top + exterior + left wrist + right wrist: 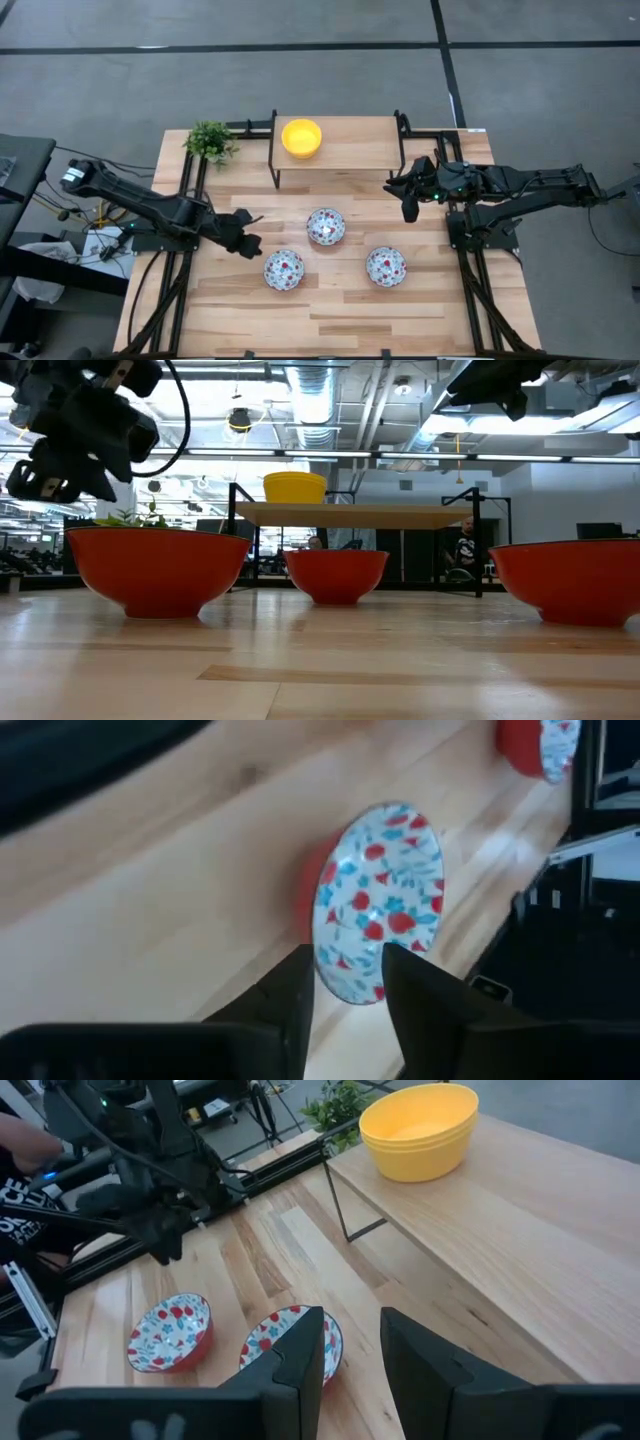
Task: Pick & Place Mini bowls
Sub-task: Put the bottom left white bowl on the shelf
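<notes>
Three white mini bowls with red-and-blue flowers and red outsides stand upright on the wooden table: one in the middle [325,227], one near-left [284,270], one near-right [386,266]. Yellow mini bowls [301,138] sit nested on the raised shelf; the right wrist view shows them [420,1130] as a stack. My left gripper [252,240] hovers open above the table, just left of the floral bowls; one floral bowl [380,905] lies ahead of its fingers [345,965]. My right gripper [408,208] is slightly open, raised beside the shelf's right end [350,1325].
A wooden shelf on a black frame [350,150] stands at the far middle of the table. A small green plant [210,140] sits at the far-left corner. Black rails run along both sides of the table. Bare wood lies along the near edge [330,325].
</notes>
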Controlling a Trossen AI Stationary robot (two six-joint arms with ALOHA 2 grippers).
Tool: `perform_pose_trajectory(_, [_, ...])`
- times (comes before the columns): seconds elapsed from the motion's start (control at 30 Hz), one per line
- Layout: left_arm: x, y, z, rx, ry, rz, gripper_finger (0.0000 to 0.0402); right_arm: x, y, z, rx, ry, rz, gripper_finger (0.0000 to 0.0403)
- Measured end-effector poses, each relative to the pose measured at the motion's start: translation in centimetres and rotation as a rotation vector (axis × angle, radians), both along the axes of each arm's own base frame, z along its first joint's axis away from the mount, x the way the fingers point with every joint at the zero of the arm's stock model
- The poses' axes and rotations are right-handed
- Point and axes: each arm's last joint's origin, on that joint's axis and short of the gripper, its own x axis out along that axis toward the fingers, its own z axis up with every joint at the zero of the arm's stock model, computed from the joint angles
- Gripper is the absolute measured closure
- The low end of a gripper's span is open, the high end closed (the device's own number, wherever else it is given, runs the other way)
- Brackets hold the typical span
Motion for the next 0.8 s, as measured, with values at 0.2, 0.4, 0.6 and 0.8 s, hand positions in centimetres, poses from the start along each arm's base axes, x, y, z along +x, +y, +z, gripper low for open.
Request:
perform_pose_trajectory(0.2, [1.2, -0.7, -2.1, -0.09, 0.146, -0.004, 0.0284, 0.0, 0.0, 0.0, -0.003, 0.001, 0.001, 0.0313])
perform_pose_trajectory(0.4, [1.8, -1.0, -3.1, -0.145, 0.203, 0.042, 0.0297, 0.0, 0.0, 0.0, -0.004, 0.007, 0.001, 0.0313])
perform_pose_trajectory(0.6, [2.3, -1.1, -2.5, -0.18, 0.145, 0.078, 0.0301, -0.1, 0.0, -0.3, -0.007, 0.032, 0.0, 0.0313])
perform_pose_trajectory(0.8, [2.6, -1.1, -2.0, -0.153, 0.111, 0.114, 0.0301, -0.2, 0.0, -0.3, -0.008, 0.041, 0.0, 0.0313])
